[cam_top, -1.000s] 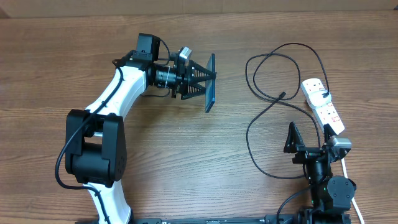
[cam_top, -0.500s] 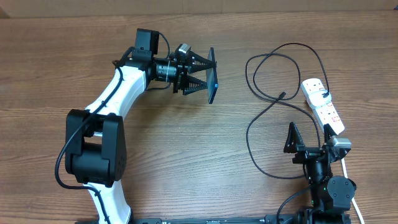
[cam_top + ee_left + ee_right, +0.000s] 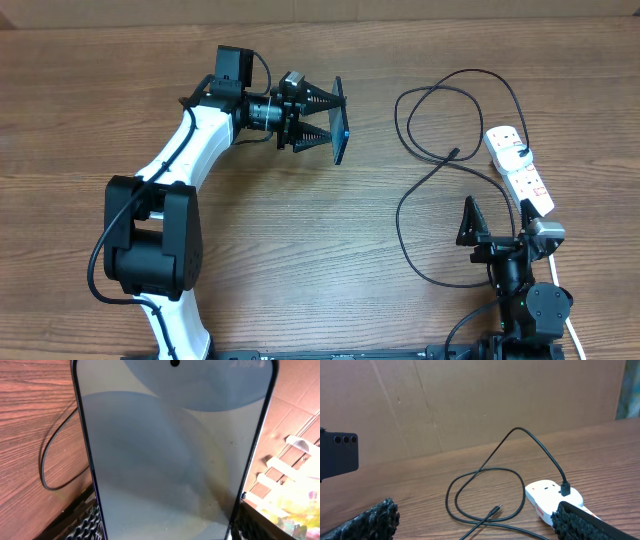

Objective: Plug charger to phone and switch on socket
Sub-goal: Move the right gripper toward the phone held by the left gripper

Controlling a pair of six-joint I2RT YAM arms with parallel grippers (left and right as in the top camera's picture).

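Note:
My left gripper (image 3: 335, 120) is shut on the phone (image 3: 342, 140), holding it on edge above the table's far middle. In the left wrist view the phone's pale blue-grey screen (image 3: 170, 450) fills the frame, clamped between the fingers (image 3: 87, 520). The charger's black cable (image 3: 430, 110) loops on the table at the right, and its small free plug (image 3: 455, 153) lies apart from the phone. The cable's other end sits in the white socket (image 3: 520, 170). My right gripper (image 3: 497, 222) stands open and empty near the socket, with the plug (image 3: 495, 509) ahead of it.
The socket's white cord (image 3: 556, 270) runs down past the right arm's base. A brown cardboard wall (image 3: 470, 400) closes the far side. Bare wood (image 3: 300, 250) lies between the two arms. The phone's dark back (image 3: 337, 455) shows at the left in the right wrist view.
The left gripper has carried the phone a little farther back and turned it slightly. The right arm, cable and socket have not moved.

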